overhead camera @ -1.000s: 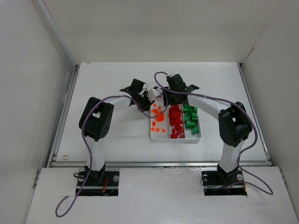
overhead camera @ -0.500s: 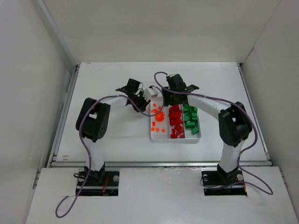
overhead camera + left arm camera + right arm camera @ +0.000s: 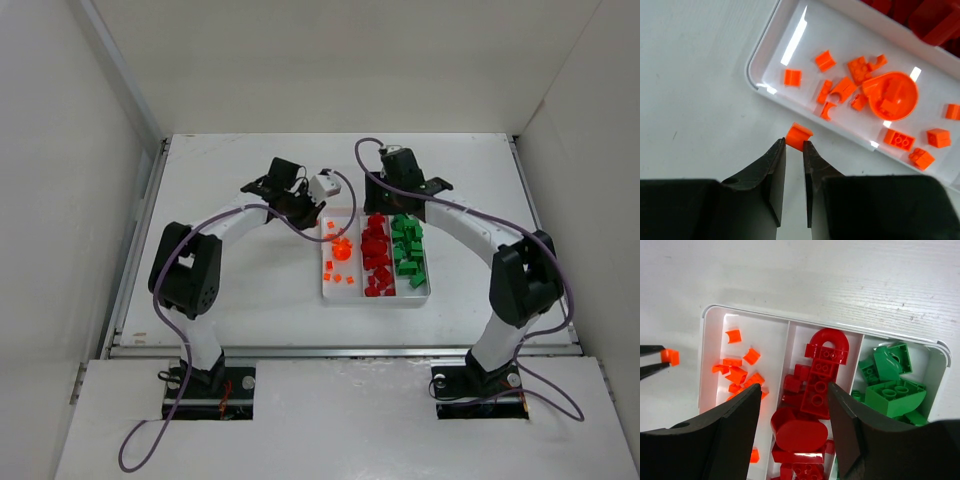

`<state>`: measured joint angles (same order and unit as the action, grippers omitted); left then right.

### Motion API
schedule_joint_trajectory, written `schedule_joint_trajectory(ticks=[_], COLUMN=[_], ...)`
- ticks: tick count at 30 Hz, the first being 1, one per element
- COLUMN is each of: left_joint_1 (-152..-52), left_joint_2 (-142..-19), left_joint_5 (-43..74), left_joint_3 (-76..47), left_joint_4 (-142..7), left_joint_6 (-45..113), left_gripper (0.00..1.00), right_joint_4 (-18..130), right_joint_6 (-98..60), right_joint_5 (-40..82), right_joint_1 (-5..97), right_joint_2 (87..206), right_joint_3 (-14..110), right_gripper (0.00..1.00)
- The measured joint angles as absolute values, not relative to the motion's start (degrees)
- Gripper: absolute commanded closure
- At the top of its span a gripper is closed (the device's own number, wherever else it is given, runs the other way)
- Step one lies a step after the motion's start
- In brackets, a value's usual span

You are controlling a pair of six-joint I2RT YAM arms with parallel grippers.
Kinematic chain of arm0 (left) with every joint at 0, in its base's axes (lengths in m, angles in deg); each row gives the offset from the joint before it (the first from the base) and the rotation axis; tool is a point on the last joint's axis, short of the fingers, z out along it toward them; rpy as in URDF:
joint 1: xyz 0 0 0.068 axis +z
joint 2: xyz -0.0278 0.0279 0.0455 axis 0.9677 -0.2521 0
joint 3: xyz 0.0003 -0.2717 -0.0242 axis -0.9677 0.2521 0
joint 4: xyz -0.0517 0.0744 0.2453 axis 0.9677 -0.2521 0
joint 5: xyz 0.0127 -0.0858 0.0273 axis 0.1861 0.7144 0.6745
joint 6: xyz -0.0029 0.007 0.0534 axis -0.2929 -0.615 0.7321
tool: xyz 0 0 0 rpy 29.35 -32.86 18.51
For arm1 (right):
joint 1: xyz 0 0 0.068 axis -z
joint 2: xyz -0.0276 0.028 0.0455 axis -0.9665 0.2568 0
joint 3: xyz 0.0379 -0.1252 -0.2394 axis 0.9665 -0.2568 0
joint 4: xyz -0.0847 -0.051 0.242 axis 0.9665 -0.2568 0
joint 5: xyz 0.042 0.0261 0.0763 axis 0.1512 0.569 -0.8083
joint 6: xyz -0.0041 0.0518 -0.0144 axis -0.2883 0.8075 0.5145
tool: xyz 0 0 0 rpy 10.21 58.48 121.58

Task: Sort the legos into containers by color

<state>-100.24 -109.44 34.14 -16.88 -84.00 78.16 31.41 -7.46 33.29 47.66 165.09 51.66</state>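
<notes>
While the left gripper (image 3: 794, 147) pinches 1 orange brick (image 3: 799, 136) just beside the tray (image 3: 785, 56), the right gripper (image 3: 794, 388) is spread above it; every other brick looks sorted.

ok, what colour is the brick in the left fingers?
Orange. The brick shows best in the left wrist view.

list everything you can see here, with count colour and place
tray: one, white, three compartments, mid-table
orange legos: about fifteen, left compartment
red legos: many, middle compartment
green legos: many, right compartment
orange brick: one, just outside the tray's left wall
table: one, white
arms: two, black and white, bases at near edge
left tool: shut on the orange brick
right tool: open, over the tray's far end
</notes>
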Motion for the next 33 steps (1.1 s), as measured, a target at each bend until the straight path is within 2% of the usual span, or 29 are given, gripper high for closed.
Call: schedule_joint_trajectory(ticks=[1, 6, 7, 9, 11, 17, 22, 28, 33], left_joint_1=[-100.87, -104.43, -105.15, -106.27, -107.14, -108.45, -108.35, -103.71, -91.36], left_joint_2=[-109.38, -109.51, -109.6, -109.92, -110.43, -111.34, -111.37, -111.39, -110.45], left_joint_5=[34.25, 34.75, 34.86, 35.04, 34.99, 34.16, 30.16, 24.83, 16.22], left_joint_3=[-17.32, -18.26, -18.52, -19.24, -19.88, -20.27, -20.77, -25.78, -27.88], left_joint_4=[-84.11, -84.33, -84.37, -84.5, -84.46, -84.24, -84.19, -84.94, -83.21], left_joint_6=[77.98, 76.39, 76.04, 75.49, 75.16, 73.39, 71.6, 65.46, 58.4], left_gripper=[1.0, 0.86, 0.81, 0.79, 0.72, 0.4, 0.37, 0.35, 0.25], right_joint_4=[31.8, 32.5, 32.61, 32.85, 32.92, 32.98, 32.89, 32.28, 30.03], right_joint_6=[-7.33, -6.37, -6.32, -6.19, -6.15, -5.95, -5.73, -5.32, -5.16], right_joint_5=[33.18, 32.96, 32.96, 32.98, 32.96, 33.2, 34.23, 38.47, 48.91], right_joint_1=[47.83, 48.97, 49.23, 49.71, 50.04, 50.7, 51.66, 57.54, 63.96], right_joint_2=[164.52, 163.01, 162.97, 162.68, 161.9, 159.86, 158.12, 153.09, 147.95], right_joint_3=[51.2, 49.32, 49.25, 48.9, 48.16, 47.48, 47.46, 47.42, 47.42], right_gripper=[0.39, 0.39, 0.39, 0.39, 0.39, 0.35, 0.25, 0.0, 0.0])
